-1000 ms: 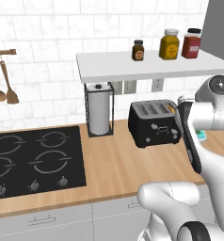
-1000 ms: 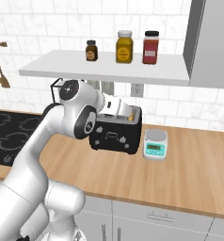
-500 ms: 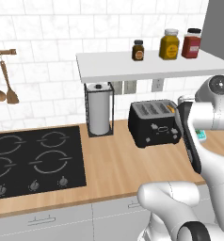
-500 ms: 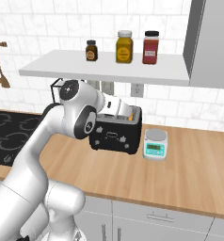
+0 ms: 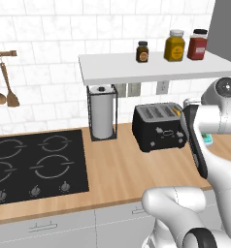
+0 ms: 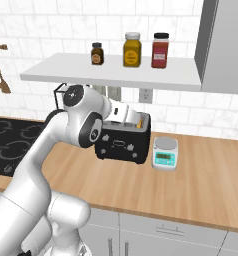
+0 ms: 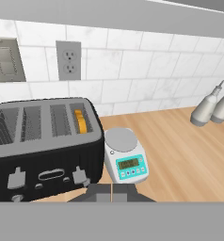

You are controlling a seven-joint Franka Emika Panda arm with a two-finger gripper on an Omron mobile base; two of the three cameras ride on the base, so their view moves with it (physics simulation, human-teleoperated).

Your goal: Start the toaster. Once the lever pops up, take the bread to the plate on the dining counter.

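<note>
The black four-slot toaster (image 5: pixel 158 131) (image 6: pixel 122 145) (image 7: pixel 43 150) stands on the wall-side wood counter, under the shelf. An orange-yellow slice of bread (image 7: pixel 80 121) sits high in its rightmost slot. Two levers (image 7: pixel 78 175) show on its front. My gripper (image 7: pixel 111 193) is shut, its tips together with nothing between them, hovering above and in front of the toaster's right end. The white hand hangs over the toaster's top in the right base view. The plate and the dining counter are out of view.
A small digital scale (image 7: pixel 125 162) (image 6: pixel 164 152) stands just right of the toaster. Two grey shakers (image 7: pixel 205 108) stand farther right. A paper-towel holder (image 5: pixel 103 114) and a black cooktop (image 5: pixel 35 164) lie to the left. A white shelf (image 5: pixel 151 70) with three jars overhangs the toaster.
</note>
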